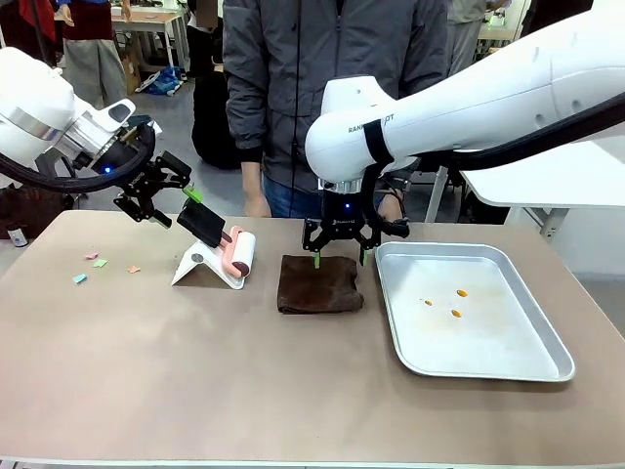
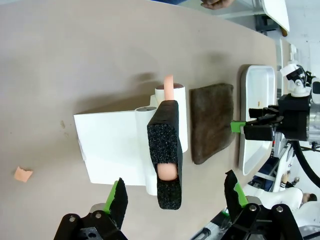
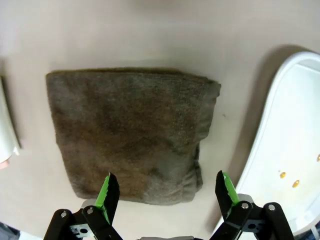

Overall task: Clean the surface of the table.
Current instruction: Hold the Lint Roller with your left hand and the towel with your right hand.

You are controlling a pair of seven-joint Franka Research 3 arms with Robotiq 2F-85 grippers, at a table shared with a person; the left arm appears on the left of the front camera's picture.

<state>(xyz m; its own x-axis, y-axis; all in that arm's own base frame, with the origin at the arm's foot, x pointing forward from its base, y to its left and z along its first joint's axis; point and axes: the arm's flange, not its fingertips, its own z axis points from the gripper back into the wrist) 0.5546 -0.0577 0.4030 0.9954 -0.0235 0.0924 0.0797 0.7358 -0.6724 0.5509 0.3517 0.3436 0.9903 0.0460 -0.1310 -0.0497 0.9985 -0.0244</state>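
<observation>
**Inspector:** Start at the left. What lies on the counter (image 1: 244, 381)?

**Recorder:** The counter is matte beige-brown and smooth, and it spans the front view. At its left end lie 4 small paper scraps (image 1: 98, 265), pink, green, orange and blue, flat and loose. I judge them to be the debris to clear.

**Inspector:** And the left tool (image 1: 174, 203)?

**Recorder:** It is spread wide and holds nothing. It hangs tilted above the lint roller (image 1: 225, 239). In its wrist view the 2 green pads (image 2: 114, 192) stand either side of the handle, apart from it. In my judgement that lines it up for a grasp.

**Inspector:** Describe the roller.

**Recorder:** It is a white cylinder on a pink core, with a handle sleeved in coarse black foam. It rests in a white wedge-shaped stand (image 1: 198, 266) with the handle raised toward the arm, likely so it can be taken easily.

**Inspector:** Centre?

**Recorder:** A dark brown cloth (image 1: 319, 285) lies flat just beside the stand. It is folded to a rough square and napped like terry. The right tool (image 1: 339, 257) points straight down over its far edge, jaws parted, gripping nothing. I cannot tell whether the tips touch the fabric.

**Inspector:** Right side?

**Recorder:** A rectangular silver metal tray (image 1: 488, 368) with rounded corners and a raised rim sits close to the cloth. 3 small orange crumbs (image 1: 457, 293) lie inside it. A person (image 1: 332, 98) stands behind the far edge.
</observation>
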